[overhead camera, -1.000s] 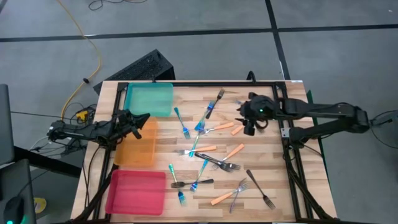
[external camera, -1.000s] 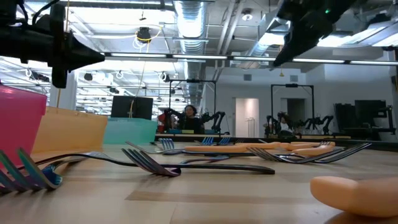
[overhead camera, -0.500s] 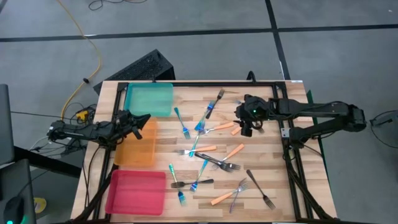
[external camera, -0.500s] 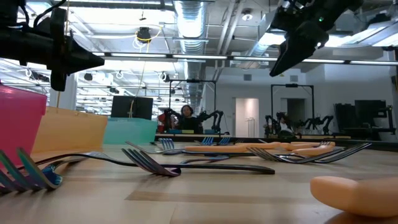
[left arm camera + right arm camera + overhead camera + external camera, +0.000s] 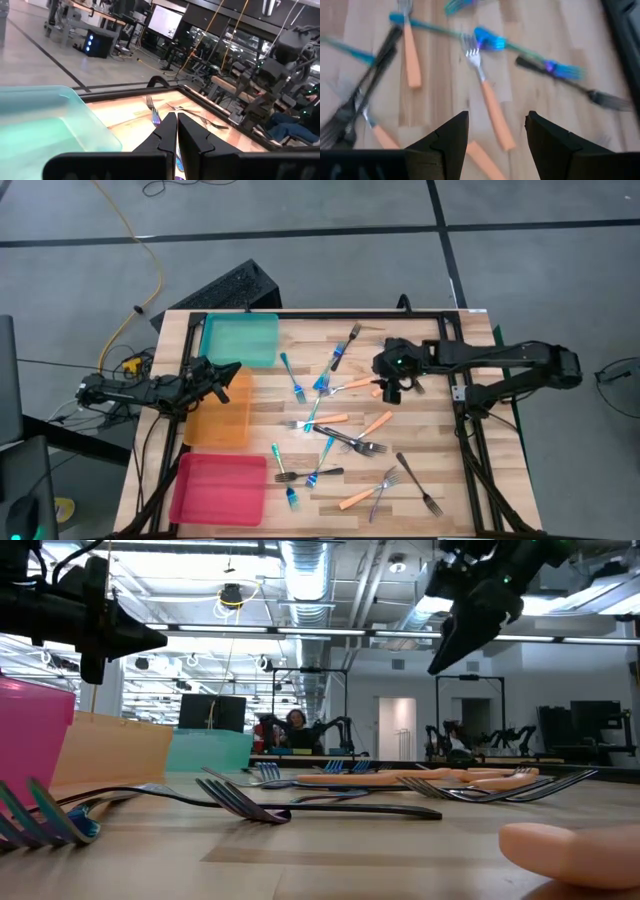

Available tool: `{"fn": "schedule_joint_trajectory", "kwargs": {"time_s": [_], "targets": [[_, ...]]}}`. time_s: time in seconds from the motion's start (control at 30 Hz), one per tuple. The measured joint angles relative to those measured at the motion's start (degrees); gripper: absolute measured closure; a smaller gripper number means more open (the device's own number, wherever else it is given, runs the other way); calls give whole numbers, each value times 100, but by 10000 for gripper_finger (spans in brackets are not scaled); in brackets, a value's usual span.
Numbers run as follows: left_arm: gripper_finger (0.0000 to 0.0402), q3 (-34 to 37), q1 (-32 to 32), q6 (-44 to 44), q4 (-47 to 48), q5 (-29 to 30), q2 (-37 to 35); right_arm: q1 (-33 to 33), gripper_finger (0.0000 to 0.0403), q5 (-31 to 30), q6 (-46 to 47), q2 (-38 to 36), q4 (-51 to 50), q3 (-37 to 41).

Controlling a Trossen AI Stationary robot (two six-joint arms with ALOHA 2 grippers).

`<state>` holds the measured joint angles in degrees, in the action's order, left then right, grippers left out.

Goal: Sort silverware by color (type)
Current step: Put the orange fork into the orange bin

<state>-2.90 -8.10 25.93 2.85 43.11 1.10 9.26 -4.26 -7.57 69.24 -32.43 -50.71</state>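
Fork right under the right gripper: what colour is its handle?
Orange handle, silver tines; it shows best in the right wrist view, lying between the open fingers.

Orange-handled fork (image 5: 490, 107), teal tray (image 5: 240, 340)

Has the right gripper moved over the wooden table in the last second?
Yes. In the high view the open right gripper has shifted left from the black frame rail, toward the scattered forks.
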Motion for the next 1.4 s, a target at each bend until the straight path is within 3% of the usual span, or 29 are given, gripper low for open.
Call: {"fn": "schedule_joint_trajectory", "kwargs": {"time_s": [0.4,0.9,1.1,1.23,1.4], "targets": [[401,4,-1,-378,-41,120,0,-109,184,-1,-44,780,206,6],[401,9,0,-217,-120,317,0,-142,184,72,-87,719,310,6],[373,9,-2,-359,-646,-803,1,-142,183,574,-162,719,282,6],[325,9,-2,-457,-1333,-1446,2,-181,183,589,-369,719,282,6],[258,8,-2,-554,-2102,-1752,2,-206,183,587,-460,742,261,6]]}}
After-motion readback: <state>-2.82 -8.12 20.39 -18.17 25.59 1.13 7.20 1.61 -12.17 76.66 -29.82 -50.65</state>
